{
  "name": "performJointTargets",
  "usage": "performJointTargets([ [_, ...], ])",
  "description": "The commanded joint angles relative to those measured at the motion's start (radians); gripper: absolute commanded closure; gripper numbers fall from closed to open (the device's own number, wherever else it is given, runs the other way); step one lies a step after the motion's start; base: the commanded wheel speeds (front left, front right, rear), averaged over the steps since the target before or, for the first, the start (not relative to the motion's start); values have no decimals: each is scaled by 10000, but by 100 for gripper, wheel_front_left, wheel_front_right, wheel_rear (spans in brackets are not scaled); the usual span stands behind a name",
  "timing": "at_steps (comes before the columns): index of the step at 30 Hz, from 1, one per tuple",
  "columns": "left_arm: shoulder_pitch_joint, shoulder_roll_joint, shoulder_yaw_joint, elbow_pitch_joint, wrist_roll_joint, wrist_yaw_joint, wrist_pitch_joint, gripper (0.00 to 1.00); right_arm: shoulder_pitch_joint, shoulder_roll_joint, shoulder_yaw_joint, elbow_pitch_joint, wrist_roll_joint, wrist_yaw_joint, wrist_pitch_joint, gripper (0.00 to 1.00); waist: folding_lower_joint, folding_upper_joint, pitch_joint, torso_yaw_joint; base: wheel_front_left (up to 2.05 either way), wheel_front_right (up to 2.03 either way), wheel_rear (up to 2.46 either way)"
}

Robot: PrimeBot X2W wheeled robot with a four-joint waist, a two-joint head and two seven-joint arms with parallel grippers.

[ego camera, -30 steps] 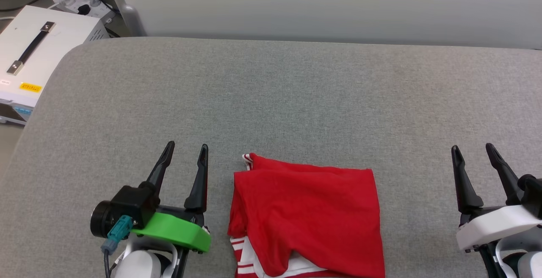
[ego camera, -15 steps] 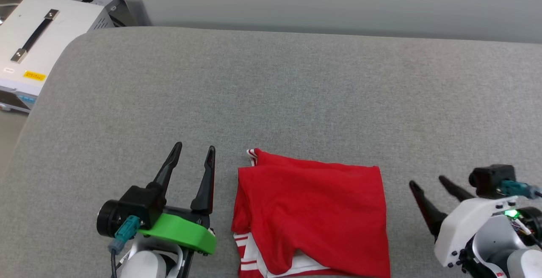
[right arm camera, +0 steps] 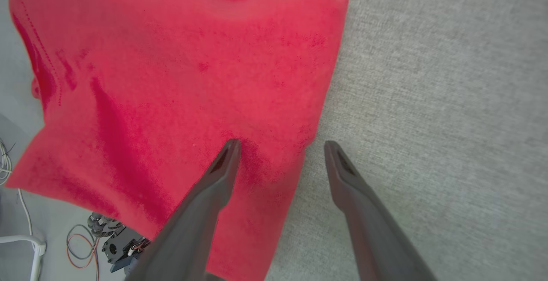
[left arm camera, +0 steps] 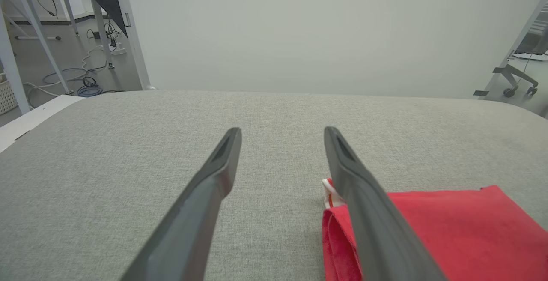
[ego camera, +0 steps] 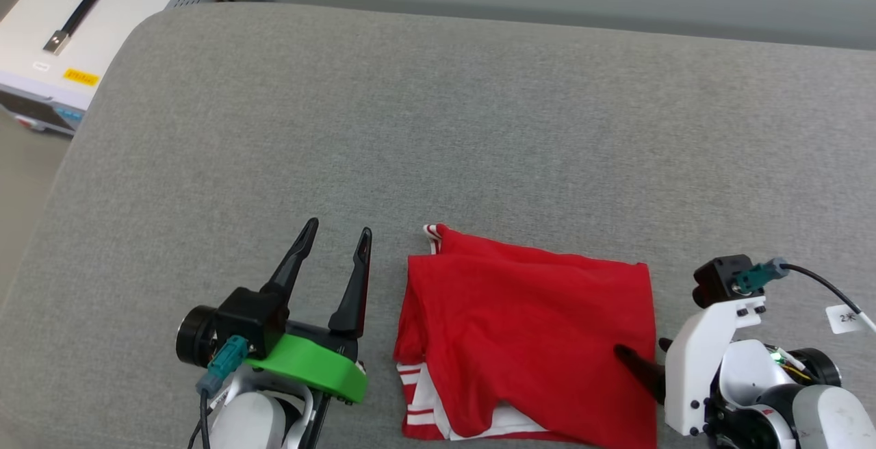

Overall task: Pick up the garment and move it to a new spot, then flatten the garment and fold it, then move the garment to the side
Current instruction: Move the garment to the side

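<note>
Whereas a second ago it is shown pointing forward, well apart from the garment [ego camera: 527, 326], the right gripper [ego camera: 643, 356] is now turned inward, jaws spread astride the folded cloth's right edge; nothing is gripped. A pinch for the move aside is judged imminent. The left gripper [ego camera: 340, 228] is kept parted just beside the opposite edge. Ample bare cushion [ego camera: 438, 127] is noted ahead of both.

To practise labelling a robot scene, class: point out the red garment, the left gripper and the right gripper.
garment [ego camera: 527, 339], head view, middle of its red cloth.
left gripper [ego camera: 340, 227], head view, midway between its open fingertips.
right gripper [right arm camera: 281, 142], right wrist view, midway between its open fingertips, above the garment near its edge.
</note>
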Motion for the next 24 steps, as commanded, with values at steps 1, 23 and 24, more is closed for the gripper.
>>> performJointTargets([
  [1, -260, 8, -28, 41, 52, -30, -57, 0, -186, 91, 2, 134, -62, 2, 67, 0, 0, 0, 201, 232, 0, 0, 0],
  [23, -232, 159, -107, 204, 49, -30, -57, 0, -501, -538, 771, 1379, -345, 2, -839, 100, 0, 0, -201, 93, 0, 0, 0],
  [24, -219, 165, -123, 197, 44, -30, -57, 0, -543, -691, 827, 1303, -374, 2, -927, 100, 0, 0, -235, 17, 0, 0, 0],
])
